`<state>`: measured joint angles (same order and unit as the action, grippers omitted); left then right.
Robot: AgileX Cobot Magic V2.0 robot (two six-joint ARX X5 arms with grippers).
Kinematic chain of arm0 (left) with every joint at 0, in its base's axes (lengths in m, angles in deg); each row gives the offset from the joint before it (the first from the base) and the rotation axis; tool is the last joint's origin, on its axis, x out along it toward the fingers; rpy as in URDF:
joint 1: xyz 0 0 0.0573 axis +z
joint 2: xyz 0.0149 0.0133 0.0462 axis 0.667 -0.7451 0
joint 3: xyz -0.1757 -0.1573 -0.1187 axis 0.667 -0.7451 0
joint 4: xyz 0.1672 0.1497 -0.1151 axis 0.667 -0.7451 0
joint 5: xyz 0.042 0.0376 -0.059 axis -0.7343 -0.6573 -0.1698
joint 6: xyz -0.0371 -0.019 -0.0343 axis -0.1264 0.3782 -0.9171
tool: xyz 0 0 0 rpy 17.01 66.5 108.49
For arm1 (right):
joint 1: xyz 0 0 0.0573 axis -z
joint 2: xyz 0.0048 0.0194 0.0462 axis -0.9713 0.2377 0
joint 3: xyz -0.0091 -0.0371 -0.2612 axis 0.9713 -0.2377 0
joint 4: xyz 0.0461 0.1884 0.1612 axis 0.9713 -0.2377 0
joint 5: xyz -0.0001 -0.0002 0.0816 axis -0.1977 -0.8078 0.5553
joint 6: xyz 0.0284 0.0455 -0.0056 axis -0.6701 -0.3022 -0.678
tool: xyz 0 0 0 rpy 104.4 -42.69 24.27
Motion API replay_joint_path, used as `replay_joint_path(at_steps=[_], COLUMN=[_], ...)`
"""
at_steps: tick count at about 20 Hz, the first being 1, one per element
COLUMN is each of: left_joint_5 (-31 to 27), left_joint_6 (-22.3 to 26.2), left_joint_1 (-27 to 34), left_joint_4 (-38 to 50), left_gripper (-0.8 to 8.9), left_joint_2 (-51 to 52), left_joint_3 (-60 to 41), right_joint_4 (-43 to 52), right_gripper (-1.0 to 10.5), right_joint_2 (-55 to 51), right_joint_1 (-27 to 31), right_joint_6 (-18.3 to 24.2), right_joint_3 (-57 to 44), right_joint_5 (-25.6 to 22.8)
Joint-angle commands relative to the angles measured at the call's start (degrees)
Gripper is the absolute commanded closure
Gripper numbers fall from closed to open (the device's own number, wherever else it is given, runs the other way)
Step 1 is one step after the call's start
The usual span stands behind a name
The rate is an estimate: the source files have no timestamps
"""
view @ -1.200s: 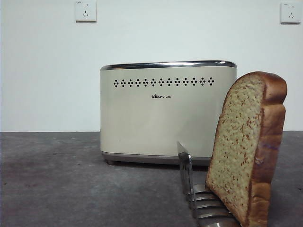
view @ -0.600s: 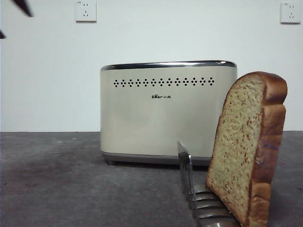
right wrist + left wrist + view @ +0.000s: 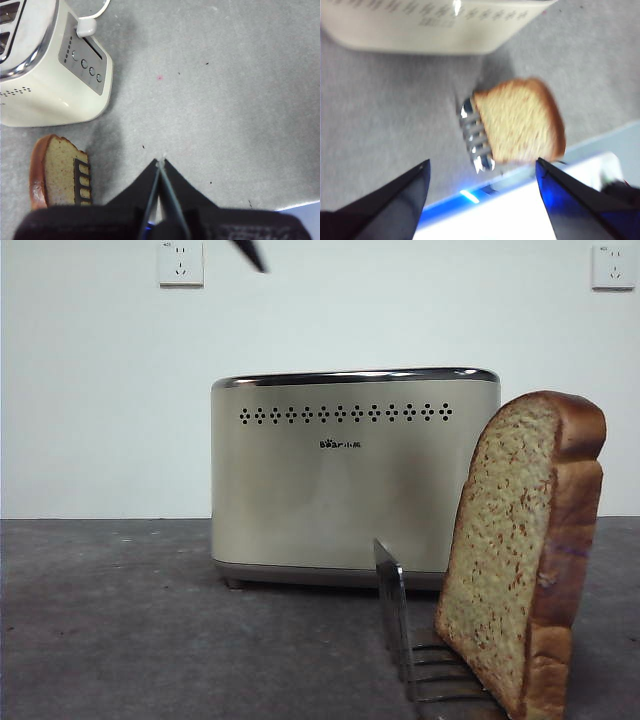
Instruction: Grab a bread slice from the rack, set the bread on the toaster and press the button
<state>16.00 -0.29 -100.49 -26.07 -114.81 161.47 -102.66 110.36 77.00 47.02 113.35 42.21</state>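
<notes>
Toaster (image 3: 355, 475) stood behind rack (image 3: 420, 665); slice of bread (image 3: 520, 555) leaned in the rack's wires. Risk: a skewed approach could knock the slice flat or drag the light rack. Left gripper (image 3: 482, 192) hung above, jaws wide, empty. Right gripper (image 3: 160, 167) was pinched closed, empty, aside.

Thick tan speckled brown-crusted slice of bread (image 3: 520, 560) standing upright, leaning slightly, in small shiny steel wire rack (image 3: 415, 650) on grey table; large boxy cream chrome-rimmed toaster (image 3: 350, 475) just behind, apart from both
</notes>
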Motion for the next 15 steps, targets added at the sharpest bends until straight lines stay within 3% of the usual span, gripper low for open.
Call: replay_joint_path(at_steps=[1,4,15], left_joint_5=[-0.09,1.16,1.46], left_joint_6=[-0.48,-0.31,-1.42], left_joint_1=[-1.53,-3.19,-4.02], left_joint_4=[-0.26,-1.97,-3.45], left_gripper=[4.53,3.06,3.06], left_joint_2=[-7.19,-15.43,-26.32], left_joint_3=[5.86,13.05,16.98], right_joint_4=[0.24,0.22,0.33], right_gripper=[9.5,9.5,9.5], right_joint_2=[-0.04,-0.04,-0.04], right_joint_1=[-0.04,-0.04,-0.04], right_joint_6=[0.66,0.66,0.61], right_joint_3=[0.28,0.28,0.28], right_joint_5=[-0.2,-0.22,-0.7])
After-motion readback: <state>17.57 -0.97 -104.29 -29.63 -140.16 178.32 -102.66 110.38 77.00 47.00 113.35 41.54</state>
